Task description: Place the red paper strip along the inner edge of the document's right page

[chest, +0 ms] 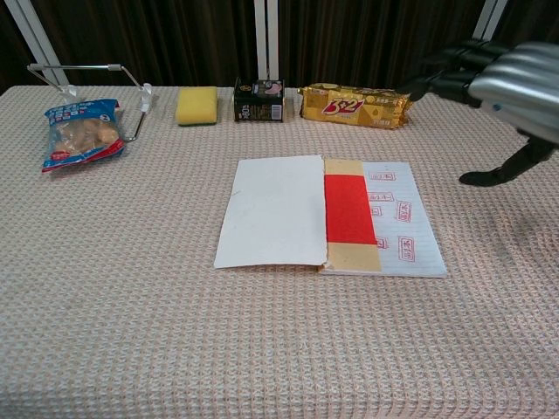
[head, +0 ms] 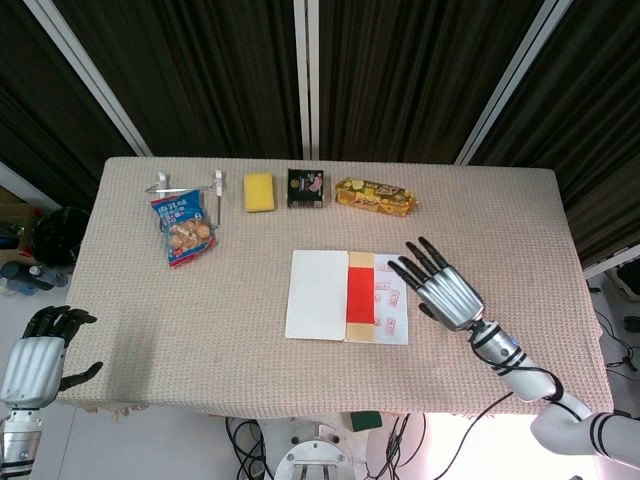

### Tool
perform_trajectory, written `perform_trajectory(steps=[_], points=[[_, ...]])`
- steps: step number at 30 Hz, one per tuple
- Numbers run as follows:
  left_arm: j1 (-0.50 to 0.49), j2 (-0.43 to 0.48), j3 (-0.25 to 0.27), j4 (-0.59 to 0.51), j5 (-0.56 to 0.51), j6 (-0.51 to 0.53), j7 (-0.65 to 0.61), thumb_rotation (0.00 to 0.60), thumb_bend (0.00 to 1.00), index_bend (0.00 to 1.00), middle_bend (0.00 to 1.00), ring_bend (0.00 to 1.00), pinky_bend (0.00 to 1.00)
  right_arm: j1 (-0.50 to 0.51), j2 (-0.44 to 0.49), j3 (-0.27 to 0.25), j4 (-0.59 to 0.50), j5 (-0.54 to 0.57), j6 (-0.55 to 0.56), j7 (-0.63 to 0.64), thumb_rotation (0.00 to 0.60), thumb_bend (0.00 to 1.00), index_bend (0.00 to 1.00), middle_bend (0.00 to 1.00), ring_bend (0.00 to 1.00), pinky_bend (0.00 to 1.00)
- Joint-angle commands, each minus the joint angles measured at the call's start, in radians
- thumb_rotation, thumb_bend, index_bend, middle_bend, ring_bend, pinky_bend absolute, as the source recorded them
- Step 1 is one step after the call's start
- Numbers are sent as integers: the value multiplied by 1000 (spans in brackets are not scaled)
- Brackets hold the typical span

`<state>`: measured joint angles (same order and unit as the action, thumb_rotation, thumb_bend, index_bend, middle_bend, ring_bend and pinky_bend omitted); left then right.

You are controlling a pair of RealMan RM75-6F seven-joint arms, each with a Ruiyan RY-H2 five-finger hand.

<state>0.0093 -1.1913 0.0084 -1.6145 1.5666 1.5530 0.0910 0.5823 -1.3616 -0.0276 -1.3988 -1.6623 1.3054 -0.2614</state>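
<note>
The open document (head: 317, 294) (chest: 271, 209) lies flat in the middle of the table, a blank white page on the left and a stamped page on the right. A red paper strip (head: 360, 297) (chest: 348, 209) lies on a tan band along the right page's inner edge, beside the spine. My right hand (head: 443, 290) (chest: 500, 87) hovers to the right of the document, lifted off it, fingers spread and holding nothing. My left hand (head: 35, 355) hovers beside the table's left front corner, fingers loosely curled and empty.
Along the far edge stand a wire rack (head: 187, 186), a blue snack bag (head: 184, 228) (chest: 80, 132), a yellow sponge (head: 258, 191) (chest: 196, 105), a small dark box (head: 306, 187) (chest: 258, 100) and a yellow biscuit pack (head: 375, 197) (chest: 354, 104).
</note>
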Motion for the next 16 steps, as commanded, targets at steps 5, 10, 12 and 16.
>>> perform_trajectory(steps=[5, 10, 12, 16], points=[[-24, -15, -14, 2, 12, -10, 1, 600, 0, 322, 266, 169, 159, -260, 184, -8, -124, 126, 249, 111, 600, 146, 85, 103, 0, 21], [-40, -27, -18, -1, 26, -17, 31, 600, 0, 322, 266, 169, 160, -380, 211, -50, -93, 106, 353, 211, 600, 146, 51, 71, 0, 1], [-43, -31, -21, -3, 26, -16, 37, 600, 0, 322, 266, 169, 159, -413, 214, -61, -79, 97, 377, 248, 600, 146, 50, 68, 0, 0], [-48, -32, -23, -7, 25, -19, 45, 600, 0, 322, 266, 169, 159, -442, 214, -69, -56, 71, 388, 290, 600, 147, 49, 65, 0, 0]])
